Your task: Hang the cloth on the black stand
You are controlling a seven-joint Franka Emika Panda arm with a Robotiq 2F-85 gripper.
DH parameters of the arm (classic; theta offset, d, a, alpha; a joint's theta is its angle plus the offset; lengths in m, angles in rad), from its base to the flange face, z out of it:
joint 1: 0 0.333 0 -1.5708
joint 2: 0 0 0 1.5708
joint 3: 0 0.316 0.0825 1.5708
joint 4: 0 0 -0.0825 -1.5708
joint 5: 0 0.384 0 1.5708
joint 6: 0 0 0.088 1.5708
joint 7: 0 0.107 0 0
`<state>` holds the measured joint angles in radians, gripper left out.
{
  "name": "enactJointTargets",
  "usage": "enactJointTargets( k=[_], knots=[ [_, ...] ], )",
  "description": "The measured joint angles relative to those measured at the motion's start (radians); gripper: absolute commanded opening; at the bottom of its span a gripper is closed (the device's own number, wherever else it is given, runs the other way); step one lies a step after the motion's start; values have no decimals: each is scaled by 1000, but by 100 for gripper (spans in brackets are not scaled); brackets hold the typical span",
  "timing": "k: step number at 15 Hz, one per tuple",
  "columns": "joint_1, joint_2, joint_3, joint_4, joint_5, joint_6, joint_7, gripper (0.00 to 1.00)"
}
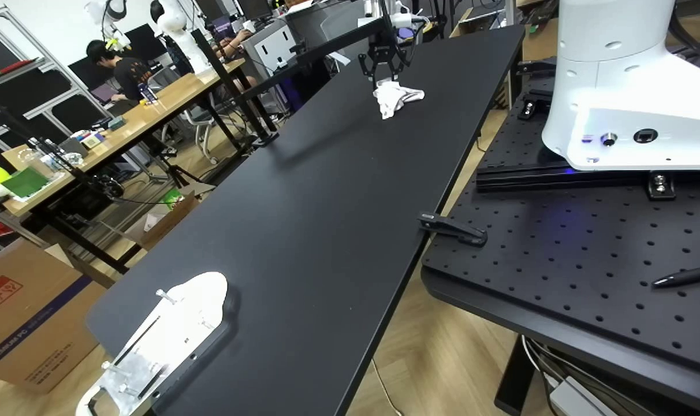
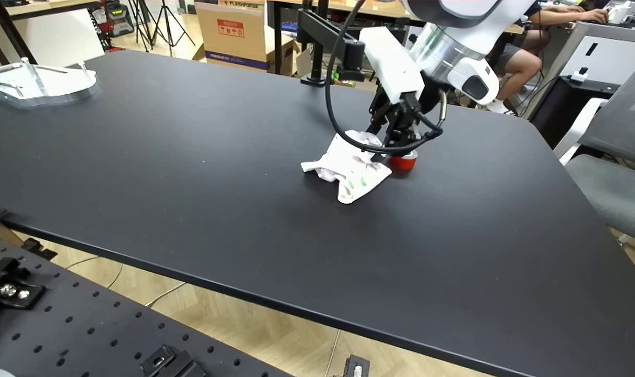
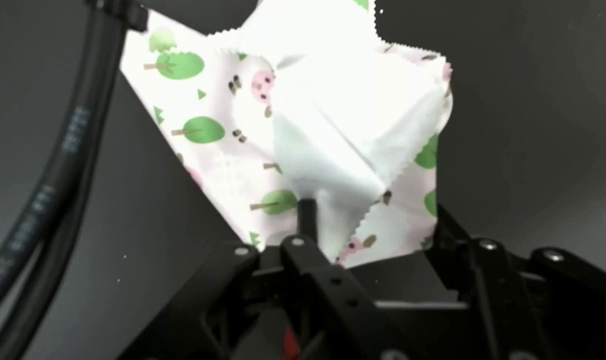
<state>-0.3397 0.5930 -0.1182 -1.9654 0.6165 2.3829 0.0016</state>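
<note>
You look to be at the grasp, gripper [image 3: 376, 215] at the cloth [image 3: 328, 120].
Your jaws stand apart, the cloth's near edge between them and the rest crumpled ahead on the table [image 2: 453, 235]; no grip shows. Next you should close on that edge, then lift toward what seems the black stand [image 1: 332, 48], above the jaws.

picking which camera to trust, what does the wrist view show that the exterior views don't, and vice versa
Only the wrist view shows the pink faces printed on the cloth and the lettering on the cable. Only the exterior views show the black stand, the board with pegs and the cardboard box. Both share the cloth, the cable, the pincer and the black tabletop.
</note>
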Motion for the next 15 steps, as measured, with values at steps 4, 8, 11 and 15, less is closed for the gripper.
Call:
enactJointTargets(
  k=[4, 8, 11, 15],
  knots=[
    [-13, -3, 6, 1, 28, 0, -30, 1],
    [-19, -27, 6, -2, 48, -1, -56, 1],
    [-8, -93, 6, -29, 50, 16, -68, 1],
    [54, -253, 6, -130, 27, 89, -68, 1]
  ],
)
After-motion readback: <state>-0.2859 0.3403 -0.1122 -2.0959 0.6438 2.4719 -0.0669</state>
